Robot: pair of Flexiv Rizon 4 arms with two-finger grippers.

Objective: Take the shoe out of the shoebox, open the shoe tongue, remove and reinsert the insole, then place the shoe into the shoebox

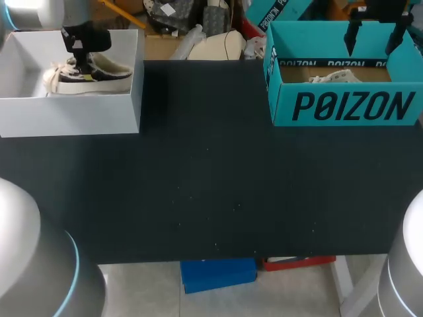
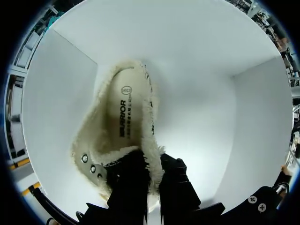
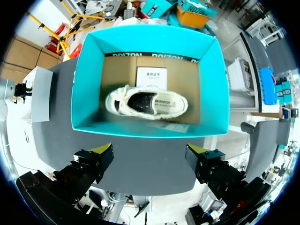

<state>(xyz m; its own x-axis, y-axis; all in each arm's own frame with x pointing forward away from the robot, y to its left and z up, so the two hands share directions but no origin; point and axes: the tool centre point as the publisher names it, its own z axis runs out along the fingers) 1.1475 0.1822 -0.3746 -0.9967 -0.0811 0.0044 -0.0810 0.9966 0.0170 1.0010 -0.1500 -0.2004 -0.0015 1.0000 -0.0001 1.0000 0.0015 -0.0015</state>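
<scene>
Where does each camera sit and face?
Head view: above and behind, looking down on the table; left arm and right arm at its lower corners.
Left wrist view: down into the white box at the fleece-lined shoe, left gripper shut on its collar.
Right wrist view: down into the teal shoebox holding a second shoe, right gripper open.
Head view shares both boxes.

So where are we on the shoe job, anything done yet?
Done: nothing visible; the shoe sits in the white box, insole in place. In hand: the left gripper pinches its fleecy collar; the right gripper hangs open above the teal box with a second shoe. To do: lift out, open tongue, insole out and back, rebox.
</scene>
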